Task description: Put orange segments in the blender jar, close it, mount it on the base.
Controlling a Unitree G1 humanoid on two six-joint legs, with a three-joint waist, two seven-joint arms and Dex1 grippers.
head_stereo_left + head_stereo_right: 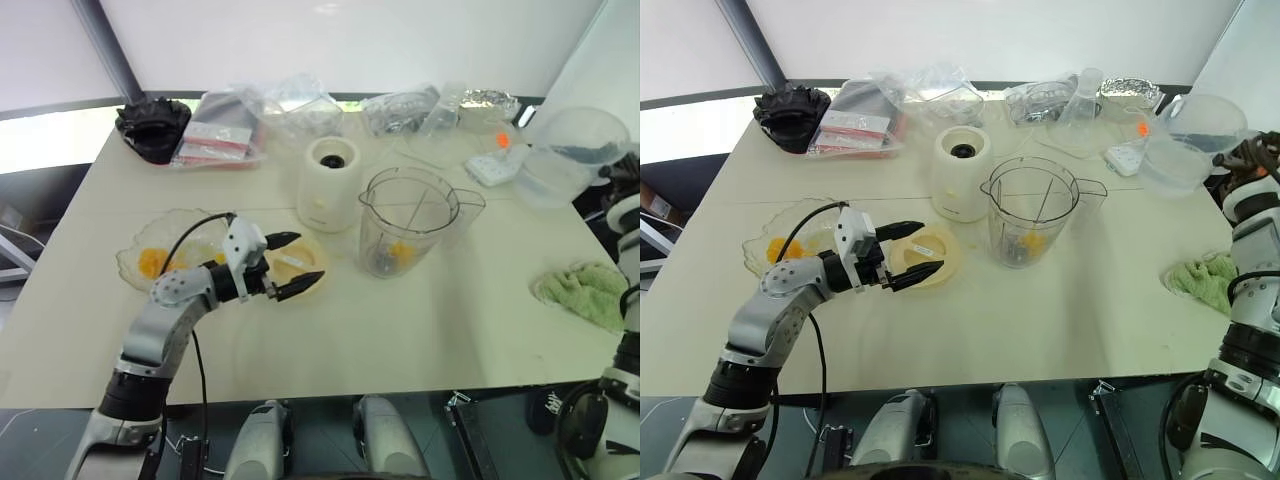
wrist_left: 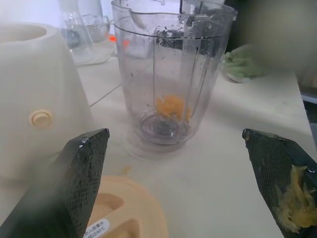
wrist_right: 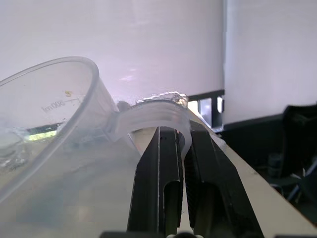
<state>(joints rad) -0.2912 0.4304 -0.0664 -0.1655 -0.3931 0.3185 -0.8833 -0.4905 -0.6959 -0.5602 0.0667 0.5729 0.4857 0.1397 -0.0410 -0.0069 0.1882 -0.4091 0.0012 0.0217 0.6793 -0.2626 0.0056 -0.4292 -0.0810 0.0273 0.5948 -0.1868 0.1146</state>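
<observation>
We see the left hand (image 1: 906, 252) hovering over the flat cream lid (image 1: 927, 256) on the desk (image 1: 1040, 310), fingers (image 2: 81, 173) spread wide and grasping nothing, orange pulp stuck on one. The blender jar (image 1: 1030, 212) stands upright near it, just beside the base (image 1: 960, 172), with orange segments (image 2: 171, 106) at its bottom. More segments sit in the glass bowl (image 1: 780, 245). The right hand (image 3: 182, 148) is clenched on the handle of a clear measuring cup (image 3: 54, 134).
</observation>
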